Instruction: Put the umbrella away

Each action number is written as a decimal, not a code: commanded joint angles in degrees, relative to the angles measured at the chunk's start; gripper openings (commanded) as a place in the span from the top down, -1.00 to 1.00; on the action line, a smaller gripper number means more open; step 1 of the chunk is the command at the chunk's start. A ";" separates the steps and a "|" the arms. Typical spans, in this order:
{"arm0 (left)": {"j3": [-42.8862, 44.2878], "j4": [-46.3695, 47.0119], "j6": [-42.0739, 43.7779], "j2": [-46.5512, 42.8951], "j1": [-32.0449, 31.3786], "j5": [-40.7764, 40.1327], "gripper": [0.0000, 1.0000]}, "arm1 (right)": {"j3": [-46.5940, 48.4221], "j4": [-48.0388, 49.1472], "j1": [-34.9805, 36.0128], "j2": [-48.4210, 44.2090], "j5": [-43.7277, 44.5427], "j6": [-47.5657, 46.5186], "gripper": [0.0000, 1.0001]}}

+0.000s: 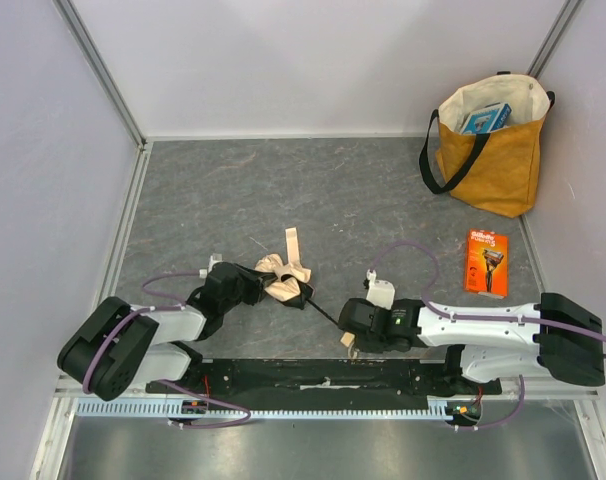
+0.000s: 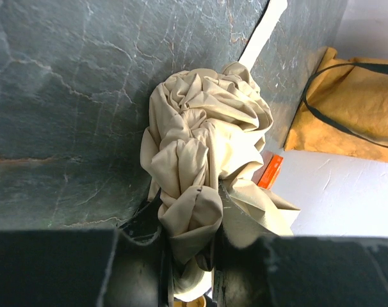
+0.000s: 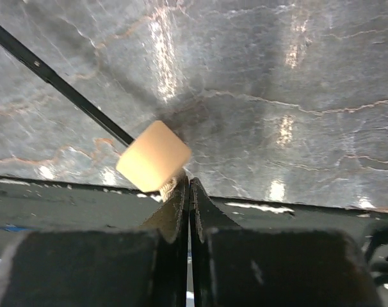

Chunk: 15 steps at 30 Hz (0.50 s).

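The umbrella point(image 1: 283, 275) lies crumpled on the grey floor mat; its pale beige fabric point(image 2: 200, 147) is bunched in the middle of the left wrist view. My left gripper point(image 1: 255, 285) is shut on a bunch of that fabric point(image 2: 191, 256). The thin black shaft point(image 1: 325, 312) runs from the fabric to the light wooden knob point(image 1: 348, 341). In the right wrist view the shaft point(image 3: 59, 83) ends at the knob point(image 3: 154, 155), which sits just off my right gripper point(image 3: 189, 185). The right jaws are pressed together, with the knob's cord point(image 3: 171, 188) at their tip. The right gripper point(image 1: 349, 332) sits just beside the knob.
A mustard-yellow tote bag point(image 1: 493, 160) with black straps stands open at the back right and holds a blue box point(image 1: 485, 118). An orange razor box point(image 1: 486, 262) lies in front of it. White walls close in the mat, and a black rail point(image 1: 323, 375) runs along the near edge.
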 commanded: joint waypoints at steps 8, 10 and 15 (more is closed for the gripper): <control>0.34 -18.18 -4.25 -3.18 -6.29 -11.16 0.96 | 3.33 11.70 -0.88 7.63 16.30 10.07 1.00; 0.34 -18.71 -4.69 -3.27 -7.61 -11.78 0.96 | 6.14 17.13 -1.14 12.64 17.71 3.58 1.00; -1.24 -17.92 -5.83 -3.36 -10.95 -13.01 0.96 | 14.23 31.46 -2.72 23.20 19.83 -12.87 1.00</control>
